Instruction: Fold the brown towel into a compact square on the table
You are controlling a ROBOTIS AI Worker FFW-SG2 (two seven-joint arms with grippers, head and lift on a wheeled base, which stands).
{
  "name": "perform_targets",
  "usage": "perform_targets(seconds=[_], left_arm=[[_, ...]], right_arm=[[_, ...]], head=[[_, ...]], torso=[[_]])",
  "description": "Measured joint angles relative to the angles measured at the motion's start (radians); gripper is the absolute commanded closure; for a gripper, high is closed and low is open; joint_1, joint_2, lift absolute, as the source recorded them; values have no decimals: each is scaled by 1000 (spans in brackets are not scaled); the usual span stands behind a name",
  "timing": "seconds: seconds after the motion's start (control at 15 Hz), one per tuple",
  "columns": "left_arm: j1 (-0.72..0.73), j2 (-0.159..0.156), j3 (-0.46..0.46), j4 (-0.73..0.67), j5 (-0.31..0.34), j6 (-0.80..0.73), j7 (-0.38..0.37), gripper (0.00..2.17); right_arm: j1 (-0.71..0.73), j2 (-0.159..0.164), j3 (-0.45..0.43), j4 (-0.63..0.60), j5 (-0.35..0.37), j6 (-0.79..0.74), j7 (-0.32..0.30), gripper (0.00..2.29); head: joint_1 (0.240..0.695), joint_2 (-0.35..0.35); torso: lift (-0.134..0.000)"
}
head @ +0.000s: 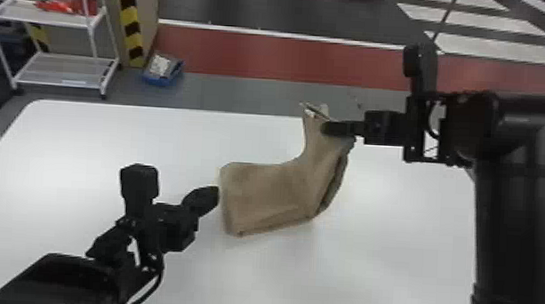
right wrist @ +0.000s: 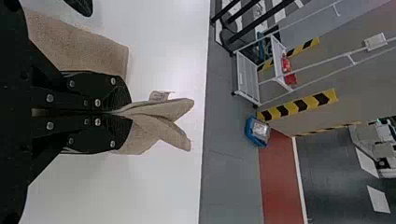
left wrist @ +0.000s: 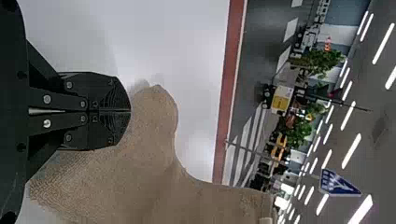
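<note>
1. The white table (head: 108, 132) was smooth and flat, a firm base for pressing layers; its far left corner was rounded.
2. The brown towel (head: 265, 193) was mid-table, its left part an oblong slab lying flat, its right part raised toward the far side. The step looked like a fold leftward, best done low and slowly, edges matched before release. The cloth seemed soft, matte and finely nubbly, likely to sag.
3. The right gripper (head: 326, 128) grasped the raised end, which splayed past it in blunt flaps; a gentle, even pull suited it.
4. The left gripper (head: 214, 193), clenched on nothing, was just beside the towel's left edge, handy for steadying it.
5. A small pale label (right wrist: 159, 96) stuck out by the flaps, best tucked inside.
</note>
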Motion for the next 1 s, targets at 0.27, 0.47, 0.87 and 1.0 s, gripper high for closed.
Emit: perform_targets(seconds=[0.27, 0.47, 0.87, 1.0], left_arm=[[-3, -2, -10, -4, 21, -58, -32, 2142], [-26, -3, -15, 36, 13, -22, -34, 2142], [-18, 0, -1, 49, 43, -11, -93, 2142], [-17, 0, -5, 52, 40, -12, -92, 2142]], right_arm=[[-14, 24, 49, 31, 24, -1, -1, 1139], [-17, 48, 76, 37, 30, -8, -10, 1139], [-23, 87, 157, 71, 81, -31, -30, 1139], [-17, 102, 186, 73, 98, -33, -30, 1139]], head=[[695, -132], [695, -114], [695, -88], [695, -77]], torso=[[-112], [-112], [-112], [-112]])
